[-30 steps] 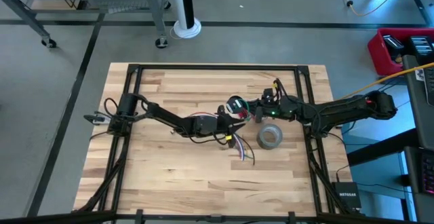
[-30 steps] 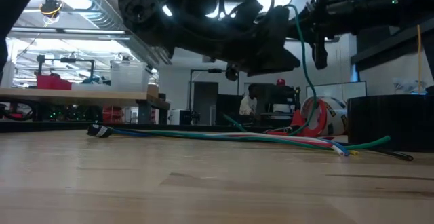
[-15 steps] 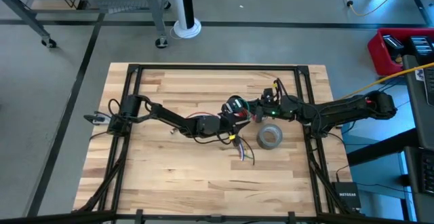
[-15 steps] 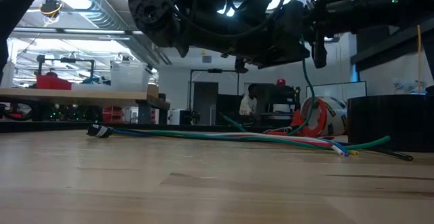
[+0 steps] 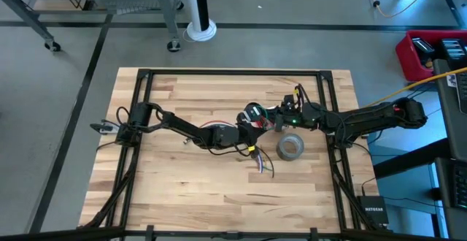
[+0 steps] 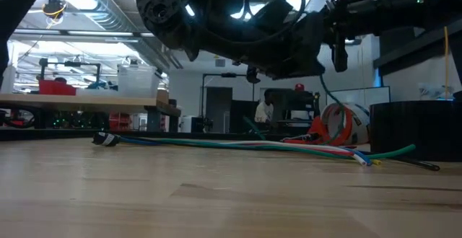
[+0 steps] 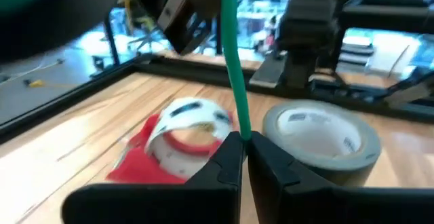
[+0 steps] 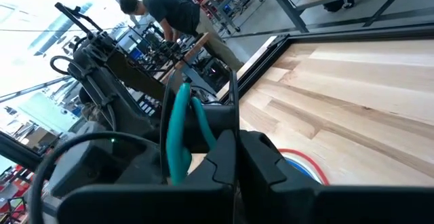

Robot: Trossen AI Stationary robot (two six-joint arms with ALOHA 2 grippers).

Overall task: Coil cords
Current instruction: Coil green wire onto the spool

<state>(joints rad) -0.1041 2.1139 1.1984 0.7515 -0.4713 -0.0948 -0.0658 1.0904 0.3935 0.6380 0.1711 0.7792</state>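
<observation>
The dark green wire (image 7: 234, 61) is strung in the air between my two grippers above the table's middle. My left gripper (image 5: 252, 128) is shut on it. My right gripper (image 5: 275, 121) is close beside it, fingers shut, with a loop of the wire (image 8: 179, 132) next to them. The long multicoloured bundle (image 6: 238, 144) lies flat on the table, its ends (image 5: 260, 162) fanned out toward the near edge. A red-and-white piece (image 7: 182, 130) lies under the grippers. My left gripper pinches the green wire (image 7: 242, 125) between its two fingertips. The wire runs up from the pinch to my right gripper, straight and clear of the table. My right gripper is shut on the green wire (image 8: 183, 163). Its own fingers hide the place of contact. A loop of the wire stands beside them.
A grey tape roll (image 5: 290, 147) lies flat just right of the grippers, also in the left wrist view (image 7: 324, 139). A black frame (image 5: 219, 72) runs around the wooden table. A person stands in the room beyond the table (image 8: 169, 13).
My left gripper has barely moved, but has now closed on the green wire. The bundle on the table has stayed where it was.
</observation>
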